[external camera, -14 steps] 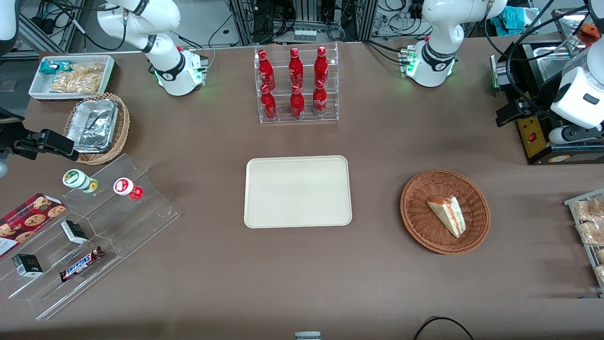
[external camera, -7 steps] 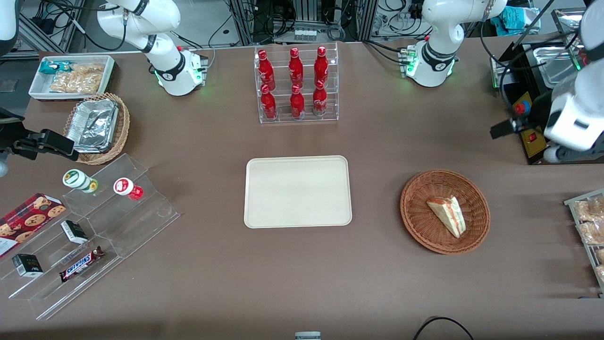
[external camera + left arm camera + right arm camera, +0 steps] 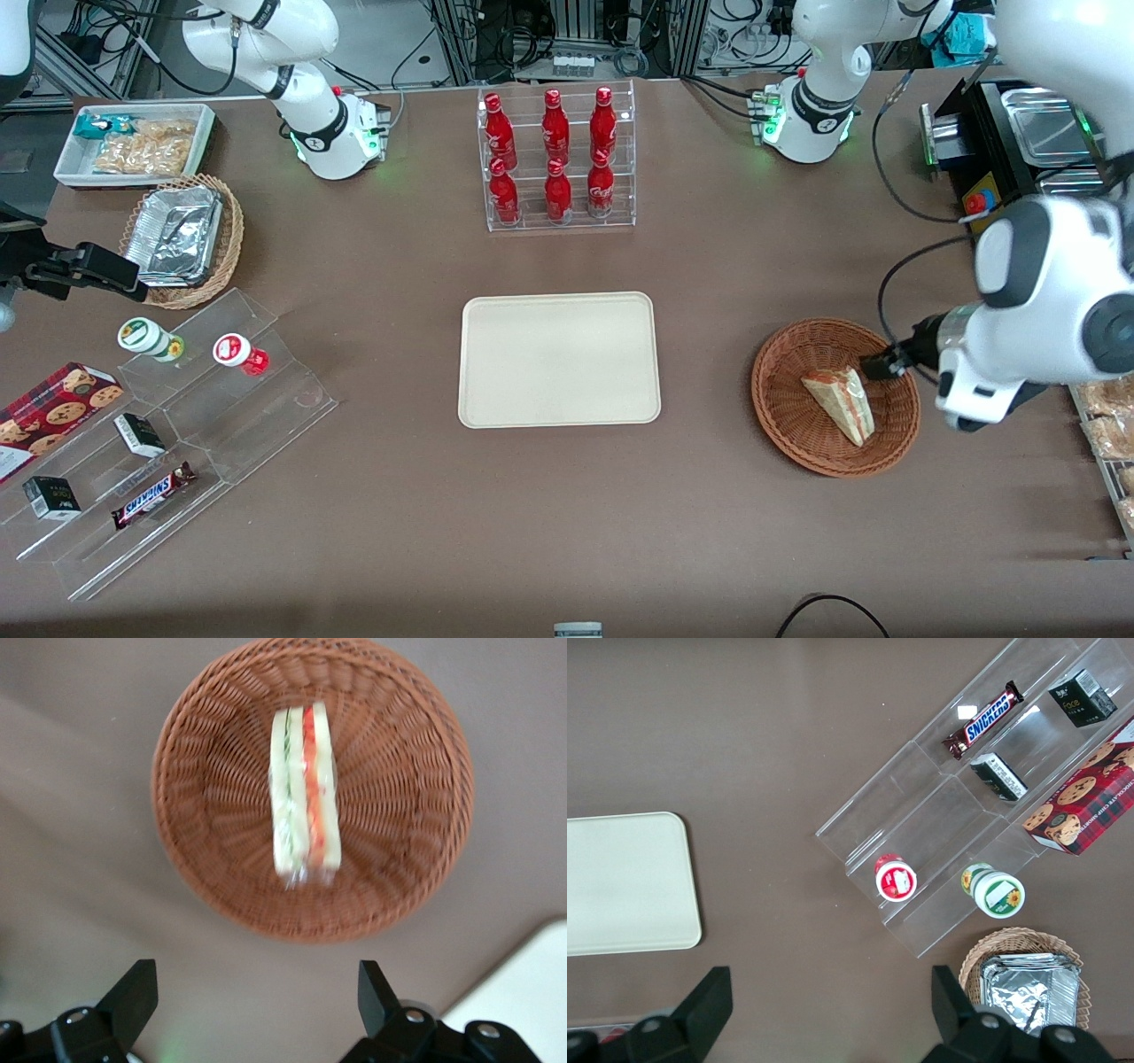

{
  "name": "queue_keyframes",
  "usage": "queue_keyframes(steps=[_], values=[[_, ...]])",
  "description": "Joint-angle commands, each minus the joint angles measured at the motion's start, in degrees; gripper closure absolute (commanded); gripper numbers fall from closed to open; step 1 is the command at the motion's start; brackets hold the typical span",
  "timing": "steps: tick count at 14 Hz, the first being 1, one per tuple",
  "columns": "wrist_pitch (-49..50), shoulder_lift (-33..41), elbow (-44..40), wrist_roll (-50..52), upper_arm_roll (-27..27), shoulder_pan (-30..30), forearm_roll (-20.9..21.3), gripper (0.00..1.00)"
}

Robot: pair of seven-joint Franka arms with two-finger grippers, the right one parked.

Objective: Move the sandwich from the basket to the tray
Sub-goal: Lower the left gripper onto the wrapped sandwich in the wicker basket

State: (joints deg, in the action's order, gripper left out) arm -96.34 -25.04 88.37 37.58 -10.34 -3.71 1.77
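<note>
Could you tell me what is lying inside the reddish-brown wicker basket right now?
Only the wrapped sandwich lies in the basket. The weave beneath it is covered. The open gripper hangs above the basket's edge, holding nothing.

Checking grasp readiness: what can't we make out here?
- Front view: gripper over the basket, mostly hidden by the arm's own wrist.
- Left wrist view: sandwich blurred; its wrap is unreadable. Fingers open; clearance above the basket is unclear.
- Tray: only a corner in the left wrist view.
</note>
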Motion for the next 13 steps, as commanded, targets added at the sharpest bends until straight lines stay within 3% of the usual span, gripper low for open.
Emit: queue_keyframes(steps=[1,10,13], values=[[-3.84,-4.74,-1.36,5.39,0.14,1.25,3.32,0.00],[-20.28,-7.92,9.97,6.37,0.40,0.72,3.50,0.00],[-23.37,-7.83,12.35,6.19,0.93,0.72,3.50,0.48]])
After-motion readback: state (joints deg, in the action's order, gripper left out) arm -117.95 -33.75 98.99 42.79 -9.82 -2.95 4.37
